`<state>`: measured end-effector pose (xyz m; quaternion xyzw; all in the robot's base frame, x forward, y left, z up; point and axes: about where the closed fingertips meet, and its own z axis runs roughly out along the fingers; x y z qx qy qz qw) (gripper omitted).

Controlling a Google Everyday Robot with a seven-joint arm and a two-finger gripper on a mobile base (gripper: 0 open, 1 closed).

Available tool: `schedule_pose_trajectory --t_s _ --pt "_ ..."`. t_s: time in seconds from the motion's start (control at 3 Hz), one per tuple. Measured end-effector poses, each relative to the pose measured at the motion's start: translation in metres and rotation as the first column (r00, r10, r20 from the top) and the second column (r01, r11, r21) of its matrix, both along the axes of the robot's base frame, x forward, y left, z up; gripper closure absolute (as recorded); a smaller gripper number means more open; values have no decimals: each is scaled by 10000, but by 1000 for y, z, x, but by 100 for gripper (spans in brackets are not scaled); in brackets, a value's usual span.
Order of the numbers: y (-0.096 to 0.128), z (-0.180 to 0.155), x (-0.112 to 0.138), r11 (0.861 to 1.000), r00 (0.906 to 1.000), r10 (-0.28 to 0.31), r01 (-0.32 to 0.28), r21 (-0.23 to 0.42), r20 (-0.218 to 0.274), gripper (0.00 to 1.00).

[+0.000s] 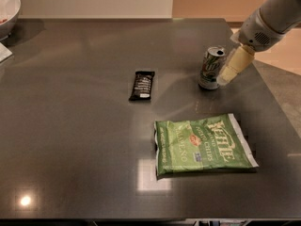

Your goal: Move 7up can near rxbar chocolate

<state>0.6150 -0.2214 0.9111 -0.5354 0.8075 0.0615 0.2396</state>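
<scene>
Camera view: dark gray table (70,149) w/ 7up can (210,68), rxbar chocolate (142,84) apart; hand (226,74) by can, grip unclear.

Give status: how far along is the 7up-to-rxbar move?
Early. Done: the gripper is beside the 7up can, on its side away from the rxbar chocolate. In hand: unclear, whether the gripper has hold of the can can't be told. Left: the can stands upright, well apart from the bar, so the whole move remains.

The arm stretches in from upper right; its claw (230,68) slants down-left, seemingly low.
</scene>
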Motion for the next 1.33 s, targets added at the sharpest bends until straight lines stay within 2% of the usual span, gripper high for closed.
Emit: schedule_pose_trajectory --t_s 0.33,0.67,1.0,1.33 --pt "8 -12 18 9991 9998 -27 36 425 -207 0" --pt "13 -19 26 9981 9992 -89 113 613 -397 18" --pt "20 -20 28 9971 9987 -6 45 756 -507 42" --pt "36 -16 26 9953 9982 323 -275 927 -504 64"
